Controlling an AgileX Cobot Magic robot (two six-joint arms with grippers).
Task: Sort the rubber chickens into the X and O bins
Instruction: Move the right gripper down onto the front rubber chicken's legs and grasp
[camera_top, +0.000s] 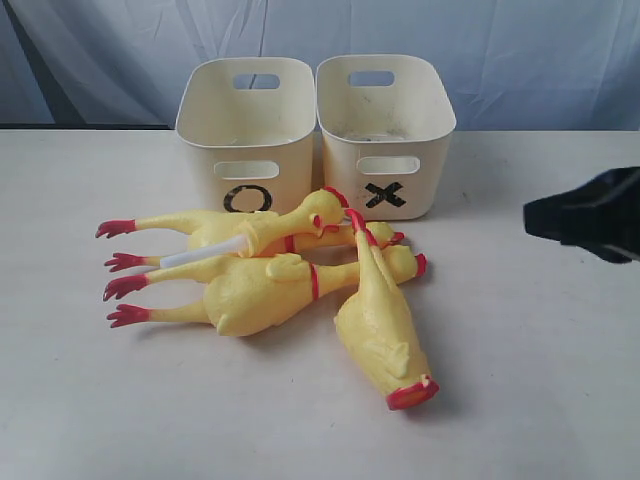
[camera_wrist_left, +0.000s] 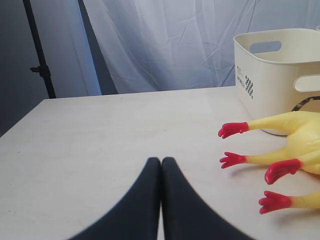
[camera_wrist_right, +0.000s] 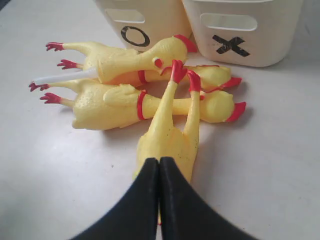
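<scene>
pale tabletop (camera_top: 530, 400), blue-grey curtain (camera_top: 520, 60) behind. o bin (camera_top: 295, 165) stands upright at the back w/ x bin (camera_top: 342, 190) just beside it on its right, walls abt touching. all four rubber chickens lie on the table in a heap right in front of the o bin. nearest chicken (camera_top: 225, 235) runs along the o bin's front wall, head toward the x bin, w/ a white strip (camera_top: 200, 257) against it. second chicken (camera_top: 250, 295) lies parallel, further out from the o bin, red feet pointing off to the bin's left. third chicken (camera_top: 390, 238) lies in plain view on top of those two, head toward the x bin. fourth chicken (camera_top: 380, 330) lies crosswise, furthest from the o bin, feet up over the others' necks. right gripper (camera_wrist_right: 160, 161) has fingers pressed together, holding nothing, well apart from the o bin, out past the x bin side. left gripper (camera_wrist_left: 161, 161) is likewise closed tight & empty, over bare table well off the o bin's left, near the feet end of the heap.
</scene>
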